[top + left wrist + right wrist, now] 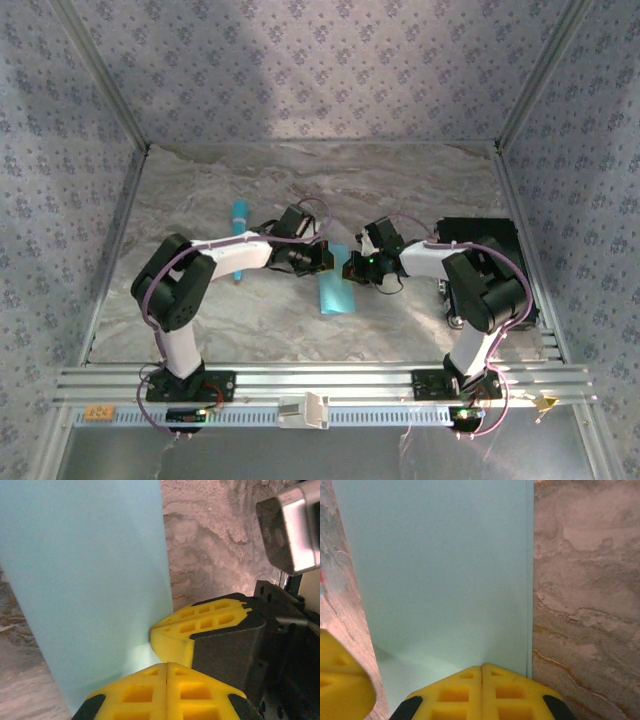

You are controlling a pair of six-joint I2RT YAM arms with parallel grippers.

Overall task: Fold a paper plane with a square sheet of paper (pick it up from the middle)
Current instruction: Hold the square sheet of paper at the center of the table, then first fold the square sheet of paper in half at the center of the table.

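The top view gives the overall layout. The two arms meet at the middle of the table [200, 330], with the left gripper [322, 260] and the right gripper [351, 268] close together. The sheet of paper [335, 293] lies as a narrow, light blue strip just below them, its top end under the two grippers. A turquoise pen [240, 240] lies beside the left arm, well apart from the paper. A black box [480, 235] sits behind the right arm.

The wrist views add the contact detail that the top view lacks. In the left wrist view, the left gripper's yellow fingers [135, 692] are clenched, seam to seam, with their tips at the near edge of the paper. The right gripper's fingers come in from the right and meet the paper's right edge.

In the right wrist view, the right gripper's fingers [505, 690] are likewise pressed together, and the paper runs straight away from their tips. We cannot tell whether either gripper pinches the paper or only presses on it.
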